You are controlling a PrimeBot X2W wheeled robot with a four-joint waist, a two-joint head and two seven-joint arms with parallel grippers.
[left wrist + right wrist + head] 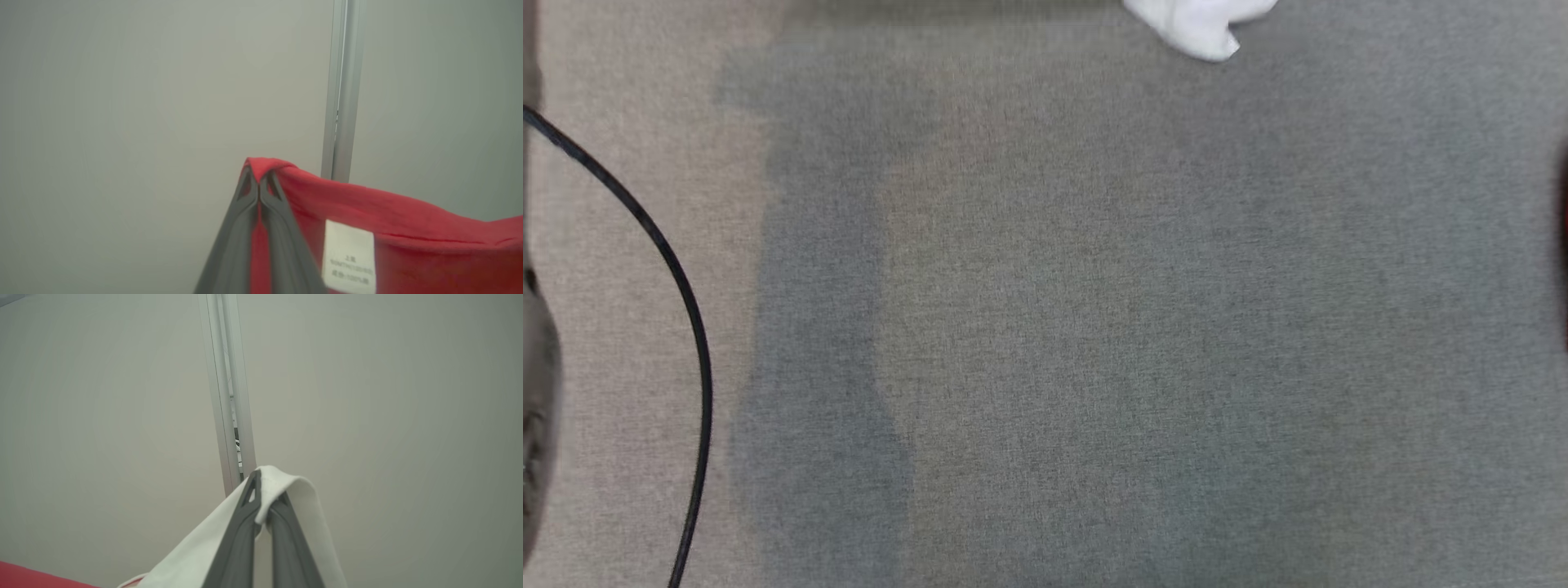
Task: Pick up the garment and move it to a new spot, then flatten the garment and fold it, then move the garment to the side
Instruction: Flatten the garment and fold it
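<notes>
The garment is red with a white label sewn inside. My left gripper is shut on a corner of its red edge and holds it up in front of a pale wall. In the right wrist view my right gripper is shut on a white band of fabric that folds over its fingertips. A strip of the red garment shows at that view's lower left. In the head view a dark red blur sits at the right edge.
The head view looks down on a grey cloth-covered surface. A white part of the held-up garment hangs into view at the top edge. A black cable curves down the left side. A grey metal post runs up the wall behind both grippers.
</notes>
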